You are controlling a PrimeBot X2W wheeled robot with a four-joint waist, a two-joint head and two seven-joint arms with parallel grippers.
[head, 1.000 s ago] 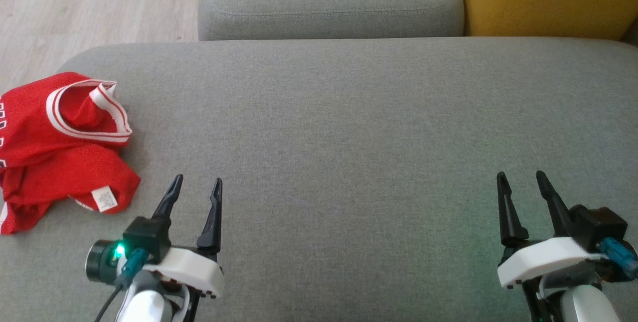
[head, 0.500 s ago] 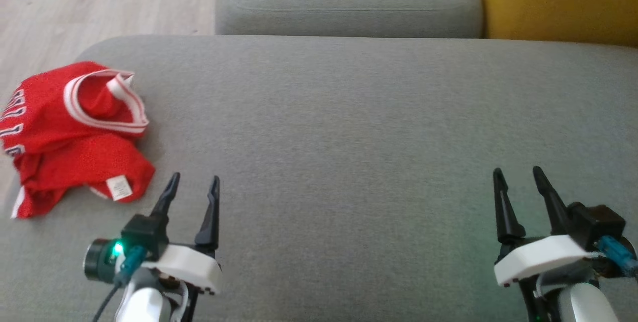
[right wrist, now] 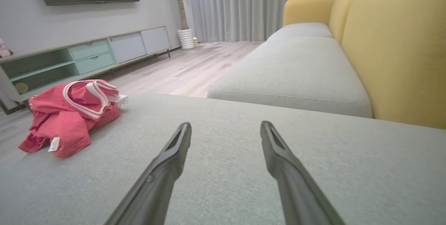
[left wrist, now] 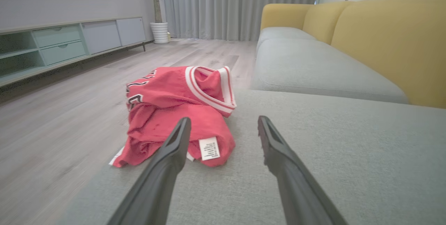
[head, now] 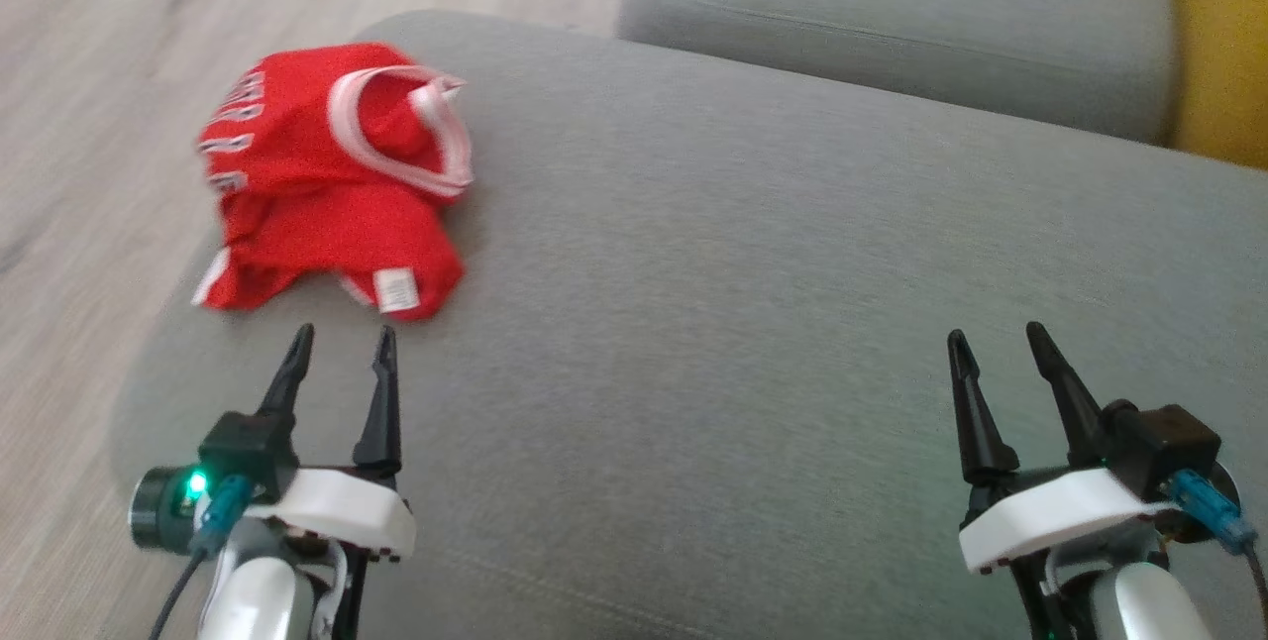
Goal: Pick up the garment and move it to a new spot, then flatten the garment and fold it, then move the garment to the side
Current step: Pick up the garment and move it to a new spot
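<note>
Left gripper (head: 345, 333): 2 fingers spread, empty, over the grey seat cushion (head: 753, 264), tips just short of the red garment (head: 327, 174). Right gripper (head: 995, 331): likewise spread, well apart from it. The garment lies crumpled at the cushion's left corner. Its white care label (head: 396, 289) and white lettering (head: 230, 115) are too blurred to read.

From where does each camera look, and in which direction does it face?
Head view: from the head, down onto the grey cushion; left gripper and right gripper show, both open.
Left wrist view: from the left wrist, along its fingers, toward the red garment.
Right wrist view: from the right wrist, along its fingers, across the cushion.
Shared: all show the garment.
</note>
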